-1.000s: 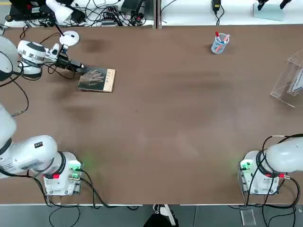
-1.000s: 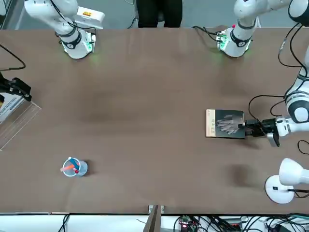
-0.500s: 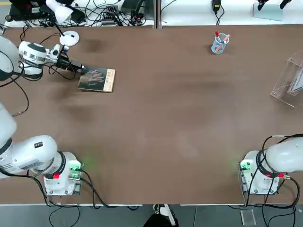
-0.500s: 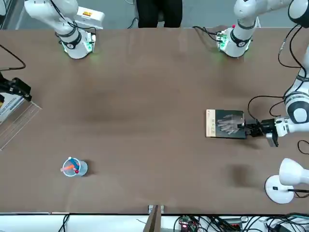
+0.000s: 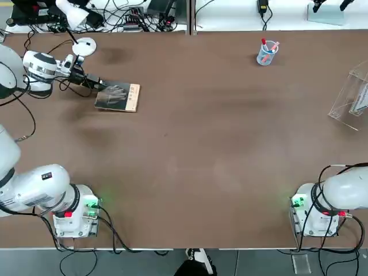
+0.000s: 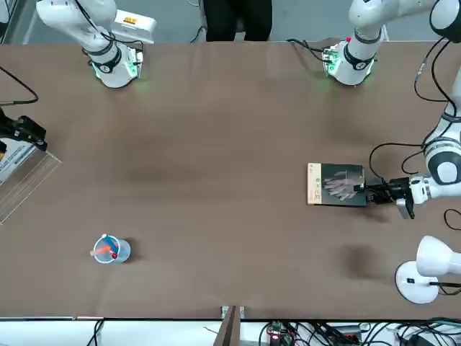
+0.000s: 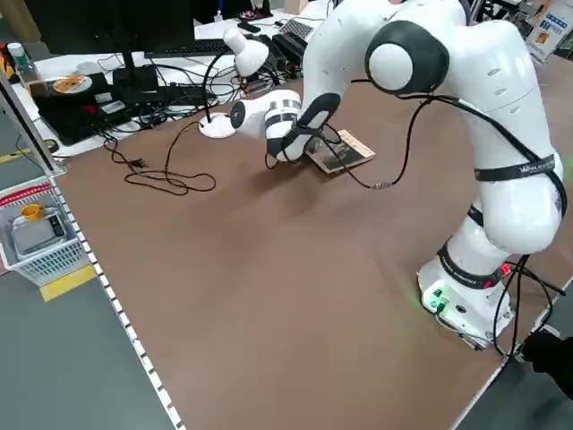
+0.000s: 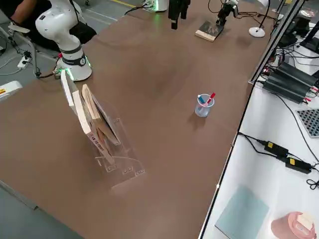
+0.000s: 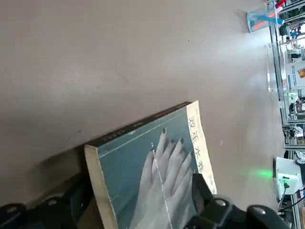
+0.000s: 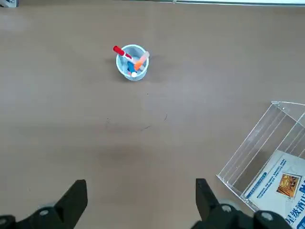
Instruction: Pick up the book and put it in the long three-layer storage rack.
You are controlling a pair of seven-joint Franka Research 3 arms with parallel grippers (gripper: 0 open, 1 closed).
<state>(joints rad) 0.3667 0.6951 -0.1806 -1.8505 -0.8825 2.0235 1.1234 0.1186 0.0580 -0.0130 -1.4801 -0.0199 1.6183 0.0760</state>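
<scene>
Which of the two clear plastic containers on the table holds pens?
The small round clear cup, far from the book, holds a red and an orange pen. The large clear acrylic rack holds printed booklets instead.

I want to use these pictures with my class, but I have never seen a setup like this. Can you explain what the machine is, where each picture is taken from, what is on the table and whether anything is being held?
Two white robot arms stand side by side at a brown table. One camera looks straight down, one faces the robot from across the table, two look in from the sides, and one sits on each wrist.

The left pincer lies low at one short edge of the book, a thin grey paperback lying flat. In the left wrist picture its fingers stand on either side of the book, open, so nothing is lifted yet.

The right pincer hangs open above the table, holding nothing.

Also there: a clear storage rack with some printed items already in it, a small pen cup and a white desk lamp.
</scene>
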